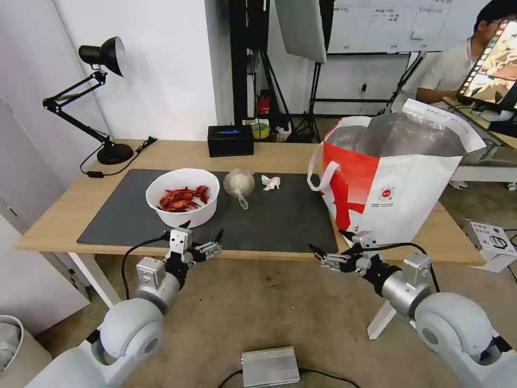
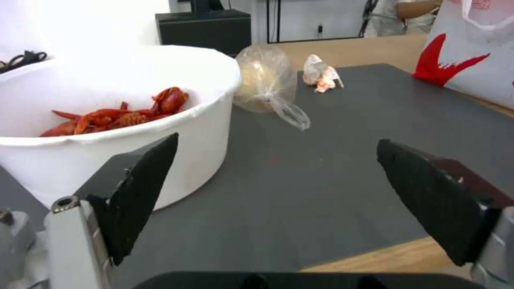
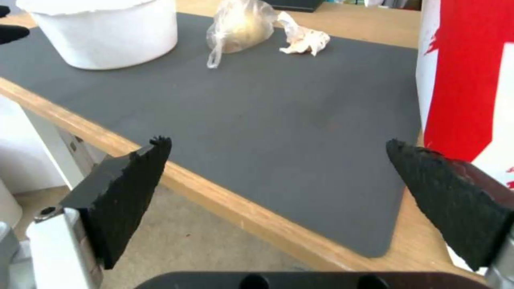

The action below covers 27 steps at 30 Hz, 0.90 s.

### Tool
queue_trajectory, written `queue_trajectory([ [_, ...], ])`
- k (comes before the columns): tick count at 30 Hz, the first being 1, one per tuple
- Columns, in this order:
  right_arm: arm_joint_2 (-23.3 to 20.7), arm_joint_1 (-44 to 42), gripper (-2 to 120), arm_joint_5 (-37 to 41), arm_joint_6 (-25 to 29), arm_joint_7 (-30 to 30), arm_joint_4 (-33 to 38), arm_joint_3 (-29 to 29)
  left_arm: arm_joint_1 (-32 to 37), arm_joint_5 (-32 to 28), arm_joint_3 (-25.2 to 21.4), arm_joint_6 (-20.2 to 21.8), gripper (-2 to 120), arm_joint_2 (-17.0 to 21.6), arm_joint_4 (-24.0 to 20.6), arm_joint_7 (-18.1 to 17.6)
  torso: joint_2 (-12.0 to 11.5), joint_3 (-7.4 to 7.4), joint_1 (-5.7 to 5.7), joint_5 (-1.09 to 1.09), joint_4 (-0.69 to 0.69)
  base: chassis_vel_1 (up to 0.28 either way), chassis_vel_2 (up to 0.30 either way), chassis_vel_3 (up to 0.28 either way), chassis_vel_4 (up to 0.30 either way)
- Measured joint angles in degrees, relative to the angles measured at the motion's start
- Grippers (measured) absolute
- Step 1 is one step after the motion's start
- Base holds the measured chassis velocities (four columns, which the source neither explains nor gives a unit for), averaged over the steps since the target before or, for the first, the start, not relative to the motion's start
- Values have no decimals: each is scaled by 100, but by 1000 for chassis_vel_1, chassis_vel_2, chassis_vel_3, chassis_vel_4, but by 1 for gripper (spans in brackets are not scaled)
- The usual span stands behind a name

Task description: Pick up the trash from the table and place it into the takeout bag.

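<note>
Both arms low at the near edge of the table (image 1: 54,218), nothing held. Left gripper (image 1: 202,230) sits just in front of the white bowl (image 1: 183,196), fingers spread wide, empty; the wrist view has the bowl's wall right next to one fingertip, contact looks unlikely but hard to call from this angle. Bowl holds red crayfish shells (image 1: 183,198) and stands on the dark grey mat (image 1: 280,218). Right gripper (image 1: 331,242) is at the mat's near right corner, jaws apart, empty, close to the takeout bag (image 1: 398,183). Bag stands upright and open at the right end of the table, foil lining showing. Knotted clear bag (image 1: 239,185) lies just right of the bowl; crumpled tissue (image 1: 271,182) right of that, both on the mat.
</note>
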Motion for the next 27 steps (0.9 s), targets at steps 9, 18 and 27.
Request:
queue_trajectory([
  [9, 60, 62, 100, -20, -9, 11, -17, -117, 1, -2, -1, 1, 100, -7, 13, 0, -1, 0, 0, 0, 0, 0, 0, 0, 0],
  [18, 210, 850, 100, 241, -177, 750, 41, -915, -135, -7, 119, 10, 100, -43, 26, -14, -1, 0, 0, -1, -2, 0, 0, 0, 0],
  [27, 568, 2430, 100, 370, -273, 1721, -651, -2168, -102, 10, 130, 17, 100, -106, 48, -34, -1, 0, 0, -1, 1, 0, 0, 0, 0],
])
